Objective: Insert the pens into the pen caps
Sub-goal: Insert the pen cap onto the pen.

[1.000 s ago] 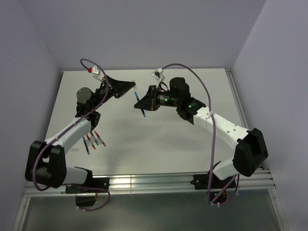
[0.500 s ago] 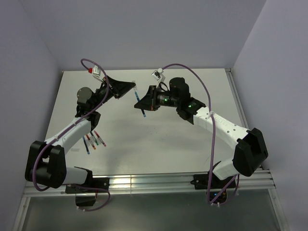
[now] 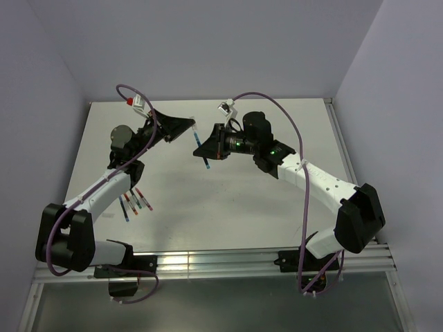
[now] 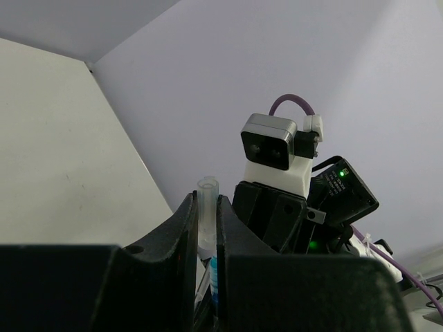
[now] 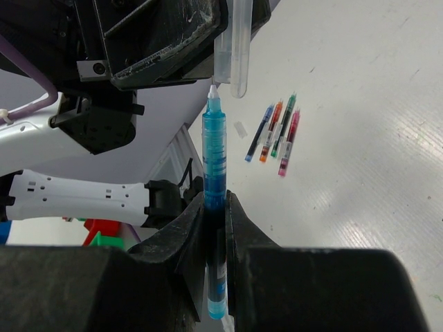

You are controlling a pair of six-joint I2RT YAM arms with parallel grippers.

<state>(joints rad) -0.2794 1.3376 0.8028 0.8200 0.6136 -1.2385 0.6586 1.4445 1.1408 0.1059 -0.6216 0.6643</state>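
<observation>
A blue pen [image 5: 215,159] is clamped in the right end effector [image 5: 213,211], tip just beside the free end of a clear pen cap [image 4: 207,190] clamped in the left end effector [image 4: 206,211].

1. Blue pen [image 5: 214,159]: translucent blue body, white tip.
2. Clear cap [image 5: 239,41], at one o'clock of that tip: colourless and see-through.
3. Lying pens [image 5: 270,131], at two o'clock of the blue pen: blue, orange, green and pink bodies with bright ends.
4. Table [image 5: 360,138]: off-white with faint scuffs.
5. Cable [image 4: 291,97]: purple.
6. Right arm [image 3: 322,181]: white links, black joints and a green light [image 3: 274,151].
7. Walls [image 3: 208,48]: pale lavender.
</observation>
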